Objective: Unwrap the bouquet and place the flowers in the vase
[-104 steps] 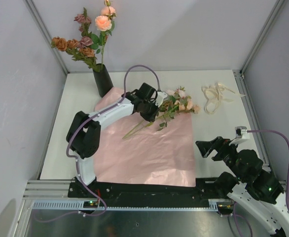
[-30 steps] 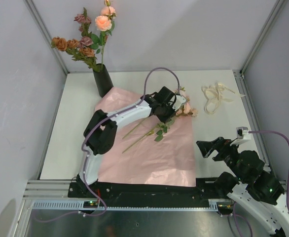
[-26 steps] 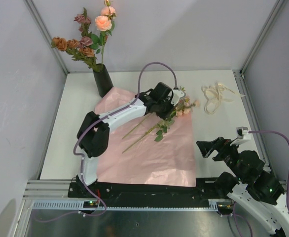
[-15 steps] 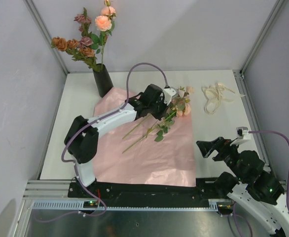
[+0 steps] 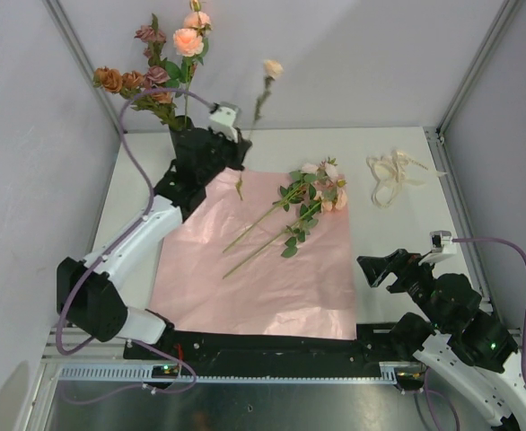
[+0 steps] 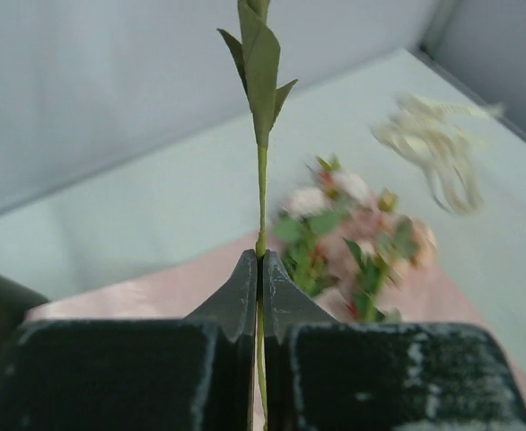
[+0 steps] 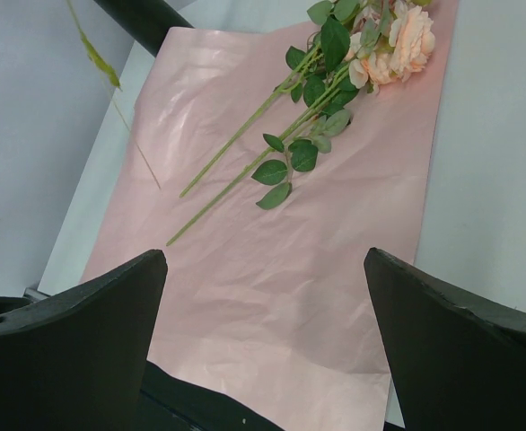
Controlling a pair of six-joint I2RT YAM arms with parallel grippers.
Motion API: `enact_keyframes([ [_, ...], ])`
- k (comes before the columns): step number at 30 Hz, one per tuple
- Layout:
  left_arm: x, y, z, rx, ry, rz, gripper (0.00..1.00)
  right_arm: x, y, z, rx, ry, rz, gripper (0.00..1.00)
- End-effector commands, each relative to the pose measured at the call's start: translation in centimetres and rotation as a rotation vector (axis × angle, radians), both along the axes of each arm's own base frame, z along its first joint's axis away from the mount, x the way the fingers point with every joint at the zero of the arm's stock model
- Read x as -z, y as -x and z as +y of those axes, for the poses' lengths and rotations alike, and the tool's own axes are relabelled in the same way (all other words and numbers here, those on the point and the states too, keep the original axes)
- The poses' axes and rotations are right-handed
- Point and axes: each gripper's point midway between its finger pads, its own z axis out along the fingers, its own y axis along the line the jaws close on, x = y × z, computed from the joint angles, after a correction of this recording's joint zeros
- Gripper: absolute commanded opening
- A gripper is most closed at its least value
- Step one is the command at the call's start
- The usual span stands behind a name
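Top external view: we see one rose (image 5: 272, 69) held upright in the air, just right of the black vase (image 5: 179, 135) at the far left of the table (image 5: 407, 224). The left gripper (image 6: 261, 269) is pressed together on its thin green stem. Several roses (image 5: 160, 67) stand in the vase. Others (image 5: 303, 202) lie on pink paper (image 5: 254, 287), and a cream ribbon (image 5: 390, 175) lies to their right. The right gripper (image 5: 367, 271) hovers spread wide, empty.

The gripper (image 6: 260, 269) pinches a green stem (image 6: 261, 197) rising to 12 o'clock, leaves at top. Blurred flowers (image 6: 353, 224) lie at 3 o'clock on pink paper (image 6: 155, 292); ribbon (image 6: 433, 148) at 2.
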Motion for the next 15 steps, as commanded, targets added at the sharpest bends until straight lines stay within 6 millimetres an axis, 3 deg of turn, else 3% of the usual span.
enact_keyframes([
  [1, -7.3, -2.2, 5.6, -0.177, 0.077, -0.239, 0.0, -0.5, -0.4, 0.1, 0.011, -0.007, -0.016, 0.99],
  [8, -15.5, -4.0, 12.4, -0.362, 0.031, -0.591, 0.0, -0.1, -0.6, 0.2, 0.019, 0.009, 0.002, 0.99],
  [15, -20.4, -6.5, 16.1, -0.485, -0.051, -0.804, 0.0, -0.3, -0.4, 0.0, 0.021, 0.004, 0.012, 0.99],
])
